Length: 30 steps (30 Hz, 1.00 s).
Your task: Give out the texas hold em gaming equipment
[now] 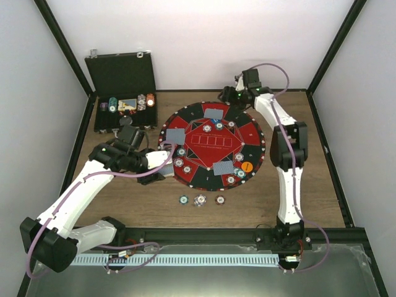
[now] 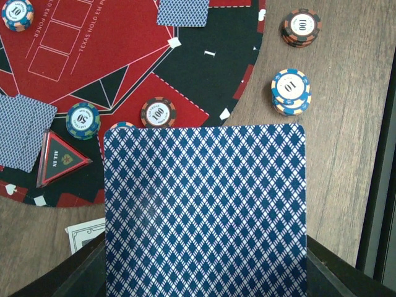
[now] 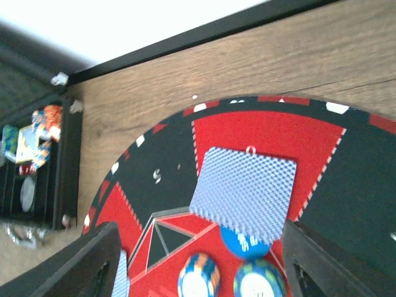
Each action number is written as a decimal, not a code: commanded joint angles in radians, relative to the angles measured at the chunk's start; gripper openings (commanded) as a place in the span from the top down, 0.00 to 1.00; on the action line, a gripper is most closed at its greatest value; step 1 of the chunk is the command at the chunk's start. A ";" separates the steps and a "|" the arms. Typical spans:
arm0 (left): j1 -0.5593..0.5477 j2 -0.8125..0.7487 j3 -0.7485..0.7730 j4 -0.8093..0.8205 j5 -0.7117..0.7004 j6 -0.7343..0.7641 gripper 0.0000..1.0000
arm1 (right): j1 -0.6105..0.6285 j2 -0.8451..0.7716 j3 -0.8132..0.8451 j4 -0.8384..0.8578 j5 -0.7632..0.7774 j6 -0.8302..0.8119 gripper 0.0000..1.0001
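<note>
Playing card (image 2: 204,210) hides fingertips of the left gripper (image 1: 159,164), apparently clamped.

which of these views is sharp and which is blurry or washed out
left wrist: sharp, the diamond print on the held card and the number on the brown chip read crisply; right wrist: soft all over, the wall blown out to white, the case smeared; top external: evenly lit, the three loose chips too small for detail

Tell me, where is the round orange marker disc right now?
In the top view, the round orange marker disc lies on the near right part of the round red-and-black mat, just right of a grey-blue-backed playing card.
</note>
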 commanded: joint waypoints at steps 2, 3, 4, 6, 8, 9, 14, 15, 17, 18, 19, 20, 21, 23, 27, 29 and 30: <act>0.002 -0.001 0.001 0.011 0.034 -0.012 0.90 | 0.032 -0.295 -0.231 0.054 0.015 -0.013 0.20; 0.002 0.002 0.003 0.014 0.036 -0.014 0.90 | 0.048 -0.342 -0.295 0.073 -0.009 -0.004 0.19; 0.002 0.002 0.006 0.018 0.037 -0.017 0.90 | 0.067 -0.395 -0.369 0.099 -0.034 0.004 0.18; 0.002 0.004 0.009 0.024 0.037 -0.020 0.90 | 0.121 -0.506 -0.521 0.171 -0.079 0.027 0.14; 0.003 0.004 0.008 0.031 0.037 -0.019 0.90 | 0.190 -0.609 -0.661 0.240 -0.126 0.058 0.11; 0.002 0.006 0.009 0.032 0.038 -0.019 0.90 | 0.224 -0.656 -0.727 0.274 -0.154 0.078 0.10; 0.002 0.017 0.009 0.035 0.037 -0.018 0.90 | 0.384 -0.832 -0.990 0.478 -0.265 0.219 0.08; 0.003 0.018 0.008 0.036 0.037 -0.016 0.90 | 0.410 -0.845 -1.029 0.500 -0.279 0.243 0.09; 0.002 0.018 0.007 0.040 0.038 -0.014 0.90 | 0.453 -0.857 -1.066 0.541 -0.305 0.285 0.09; 0.003 0.019 0.006 0.042 0.039 -0.012 0.90 | 0.471 -0.859 -1.077 0.561 -0.314 0.300 0.09; 0.003 0.021 0.006 0.043 0.041 -0.013 0.90 | 0.486 -0.859 -1.087 0.582 -0.325 0.314 0.09; 0.002 0.022 0.008 0.045 0.043 -0.012 0.90 | 0.499 -0.855 -1.090 0.599 -0.334 0.324 0.09; 0.002 0.024 0.008 0.045 0.043 -0.013 0.90 | 0.510 -0.848 -1.091 0.613 -0.343 0.334 0.09; 0.003 0.026 0.009 0.048 0.043 -0.012 0.90 | 0.531 -0.826 -1.083 0.637 -0.363 0.351 0.10; 0.003 0.025 0.014 0.048 0.044 -0.011 0.90 | 0.566 -0.765 -1.048 0.655 -0.381 0.369 0.12; 0.002 0.022 0.018 0.048 0.044 -0.011 0.90 | 0.579 -0.736 -1.029 0.665 -0.390 0.376 0.14; 0.002 0.022 0.018 0.048 0.044 -0.011 0.90 | 0.586 -0.723 -1.020 0.670 -0.393 0.379 0.14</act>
